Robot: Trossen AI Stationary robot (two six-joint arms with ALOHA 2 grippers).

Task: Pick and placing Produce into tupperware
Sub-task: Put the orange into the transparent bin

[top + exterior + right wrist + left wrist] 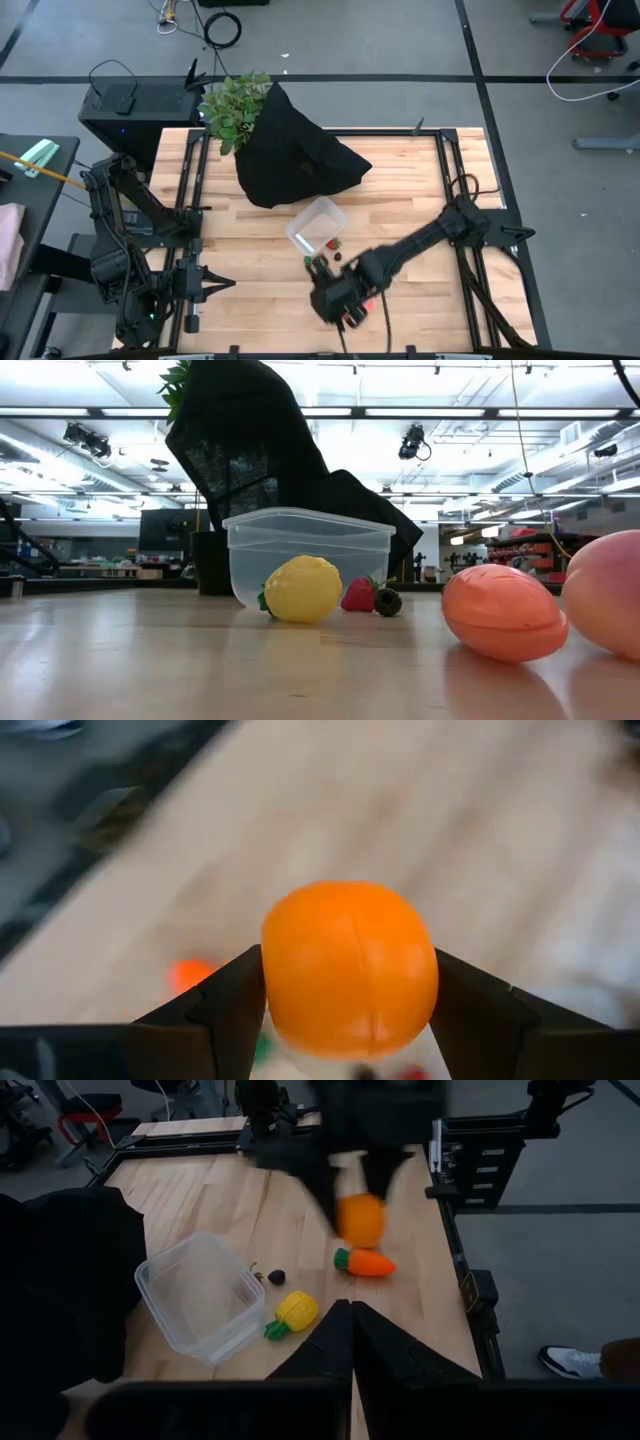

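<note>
My right gripper is over the near middle of the table, shut on the orange ball. The clear tupperware stands just beyond it, in front of the black cloth. On the wood by the tupperware's near side lie the yellow piece, a red berry and a dark berry. The orange carrot lies under the held ball, and a pink-red fruit lies beside the carrot. My left gripper waits shut at the table's left edge. My right gripper pinches the orange ball between its two fingers, one finger on each side at the ball's widest part. The fingers come from above, pointing down. The ball is lifted clear of the table, above the carrot.
A black cloth heap with a leafy green plant at its left side fills the far middle of the table. Bare wood lies to the left and right of the tupperware. Black frame rails run along the table's sides.
</note>
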